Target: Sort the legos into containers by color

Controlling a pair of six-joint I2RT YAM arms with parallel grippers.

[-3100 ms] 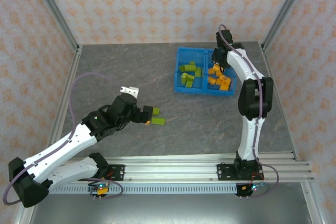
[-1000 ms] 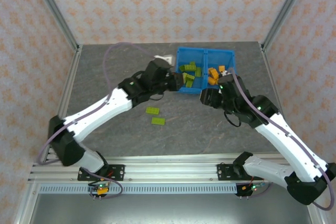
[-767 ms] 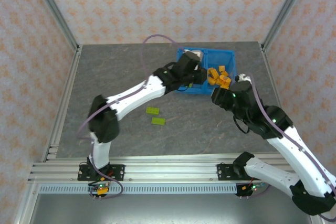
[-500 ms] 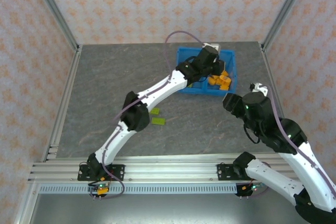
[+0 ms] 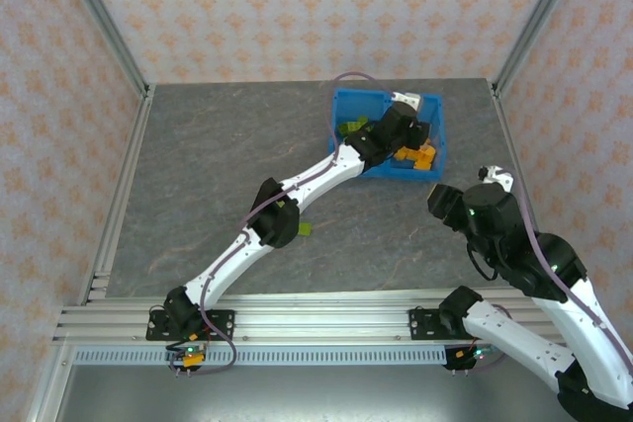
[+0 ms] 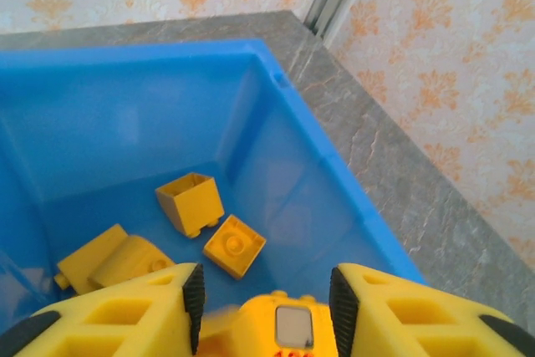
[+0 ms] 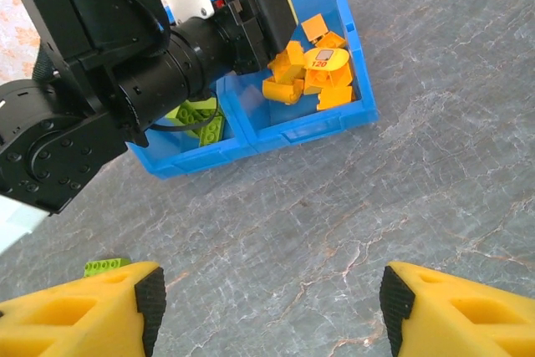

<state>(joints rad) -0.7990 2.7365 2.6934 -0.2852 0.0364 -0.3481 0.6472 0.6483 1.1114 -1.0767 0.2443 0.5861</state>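
Observation:
The blue bin (image 5: 341,101) stands at the back of the table. Olive-green legos (image 7: 196,119) lie in its left compartment and orange legos (image 7: 292,73) in its right one. My left gripper (image 5: 410,135) hangs over the right compartment, jaws apart. An orange brick with a grey sticker (image 6: 284,323) sits blurred between the left gripper (image 6: 267,298) fingers, clear of the left pad. In the right wrist view that stickered brick (image 7: 322,64) rests on the orange pile. My right gripper (image 7: 272,298) stands open over bare table in front of the bin.
A green lego (image 5: 305,229) lies on the table mid-left, partly hidden by the left arm's elbow, and another green lego (image 7: 106,267) sits beside my right gripper's left finger. The left arm stretches diagonally across the table. Metal frame posts (image 5: 99,22) edge the workspace.
My left arm swung from beside the green legos on the table to over the bin's right compartment and its jaws opened, freeing the orange brick. The right arm pulled back toward the near right.

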